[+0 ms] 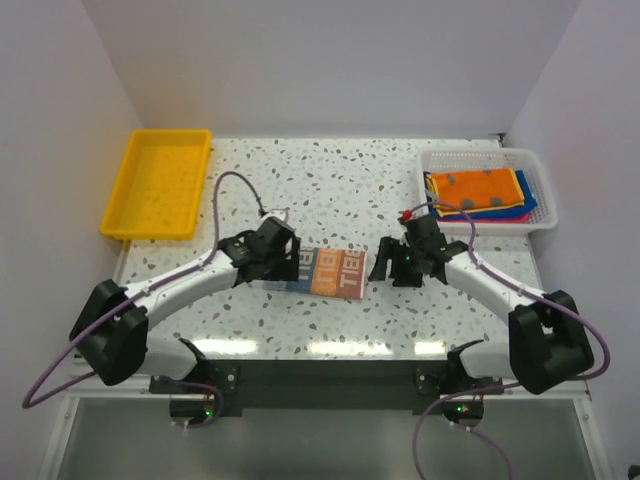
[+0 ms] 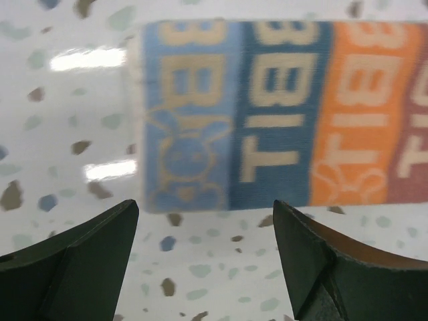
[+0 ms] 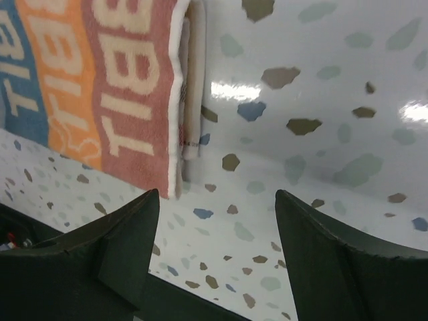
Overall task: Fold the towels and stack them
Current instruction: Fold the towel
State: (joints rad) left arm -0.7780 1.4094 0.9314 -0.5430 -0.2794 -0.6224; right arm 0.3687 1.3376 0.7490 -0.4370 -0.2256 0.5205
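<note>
- We found the left gripper released, empty, above the left end of the printed towel.
- The right gripper hung released just right of it.
- That towel lay folded mid-table; other towels filled the far-right basket.

Printed towel lies flat on the speckled table, and the left gripper hangs wide open just short of its edge.
</note>
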